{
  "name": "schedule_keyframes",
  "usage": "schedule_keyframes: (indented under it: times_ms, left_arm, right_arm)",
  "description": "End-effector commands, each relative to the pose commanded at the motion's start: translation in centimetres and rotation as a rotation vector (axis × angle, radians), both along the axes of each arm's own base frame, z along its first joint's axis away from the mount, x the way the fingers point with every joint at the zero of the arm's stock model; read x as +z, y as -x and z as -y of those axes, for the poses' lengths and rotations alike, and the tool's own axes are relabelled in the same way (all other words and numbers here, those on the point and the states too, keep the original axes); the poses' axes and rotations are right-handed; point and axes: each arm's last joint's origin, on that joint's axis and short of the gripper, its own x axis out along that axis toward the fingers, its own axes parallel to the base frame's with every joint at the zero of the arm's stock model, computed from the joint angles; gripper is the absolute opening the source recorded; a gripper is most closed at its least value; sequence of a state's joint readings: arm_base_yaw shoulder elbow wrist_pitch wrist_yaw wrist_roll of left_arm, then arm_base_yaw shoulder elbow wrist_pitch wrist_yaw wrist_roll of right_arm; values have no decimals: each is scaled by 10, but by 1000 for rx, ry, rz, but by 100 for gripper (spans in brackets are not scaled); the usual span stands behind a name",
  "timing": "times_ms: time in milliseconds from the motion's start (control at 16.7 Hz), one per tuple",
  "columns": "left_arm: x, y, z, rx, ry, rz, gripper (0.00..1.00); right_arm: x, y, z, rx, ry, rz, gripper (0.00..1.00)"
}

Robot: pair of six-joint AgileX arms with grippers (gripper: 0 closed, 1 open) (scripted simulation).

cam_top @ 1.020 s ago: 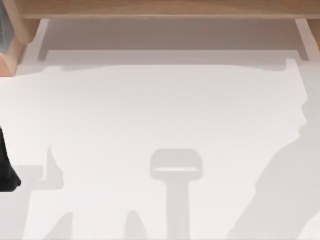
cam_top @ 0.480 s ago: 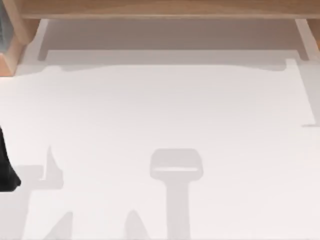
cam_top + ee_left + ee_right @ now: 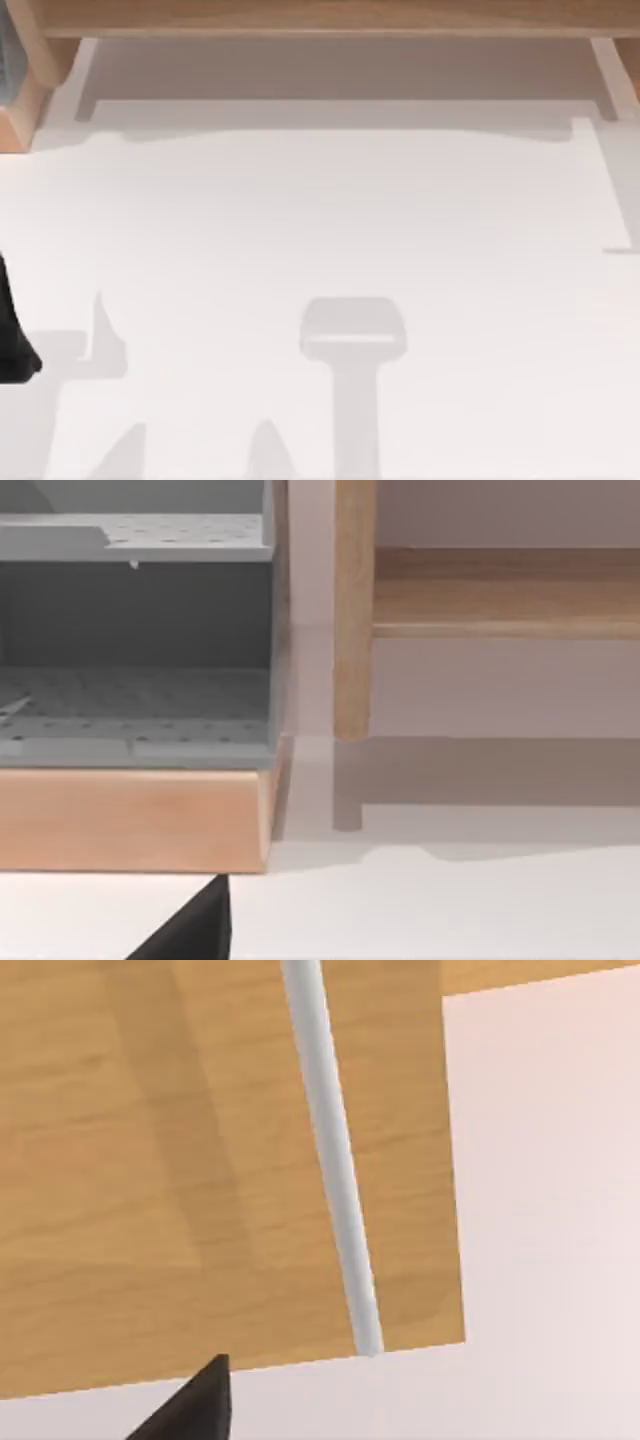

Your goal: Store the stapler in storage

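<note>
Top view first: the white counter (image 3: 330, 220) takes up most of it, with a wooden frame (image 3: 320, 18) running along the far edge. A wooden block (image 3: 22, 115) sits at the far left corner with a sliver of grey rack (image 3: 6, 60) just above it. The left arm (image 3: 12, 335) is a black shape poking in at the counter's left edge, about halfway down. There are some soft grey shadows on the counter, the clearest being a T-ish shadow (image 3: 352, 335) near the middle front.

Left wrist cam: a black corner of the left hand (image 3: 195, 935) hangs over the white counter (image 3: 450, 910). It faces the grey rack (image 3: 135, 660), which has perforated shelves and stands on a pale wooden base (image 3: 130, 820). Right beside the rack is an upright wooden post (image 3: 352, 610), and a wooden beam (image 3: 505, 590) runs off sideways from it. Can't tell how far open that hand is, or whether it's got anything.

Right wrist cam: a black corner of the right hand (image 3: 195, 1410) sits close over a wooden board (image 3: 150, 1160) with a pale rod (image 3: 335, 1170) running across it and a plain pale surface (image 3: 550, 1210) past the board's edge. Same deal, can't tell if it's open or closed or carrying something.

As for the stapler, honestly I can't tell where it is.
</note>
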State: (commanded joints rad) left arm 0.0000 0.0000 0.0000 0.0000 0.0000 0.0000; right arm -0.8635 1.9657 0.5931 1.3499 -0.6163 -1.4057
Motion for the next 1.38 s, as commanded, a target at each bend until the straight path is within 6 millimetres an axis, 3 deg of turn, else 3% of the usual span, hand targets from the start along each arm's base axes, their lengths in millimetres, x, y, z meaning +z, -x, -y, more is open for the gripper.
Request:
schedule_keyframes:
  times_ms: [180, 360, 780, 1080, 1320, 1380]
  left_arm:
    - [0, 0, 0, 0, 0, 0, 100]
    - [0, 0, 0, 0, 0, 0, 100]
    - [0, 0, 0, 0, 0, 0, 100]
    - [0, 0, 0, 0, 0, 0, 100]
    - [0, 0, 0, 0, 0, 0, 100]
    - [0, 0, 0, 0, 0, 0, 100]
  right_arm:
    - [-16, 2, -35, 131, 111, 3, 100]
    - [-22, 2, -55, 210, 165, 7, 100]
    - [-22, 1, -55, 213, 170, 9, 100]
    - [-23, -22, -56, 217, 169, 7, 100]
    - [-23, -23, -56, 217, 169, 7, 100]
    - [-23, -23, -56, 217, 169, 7, 92]
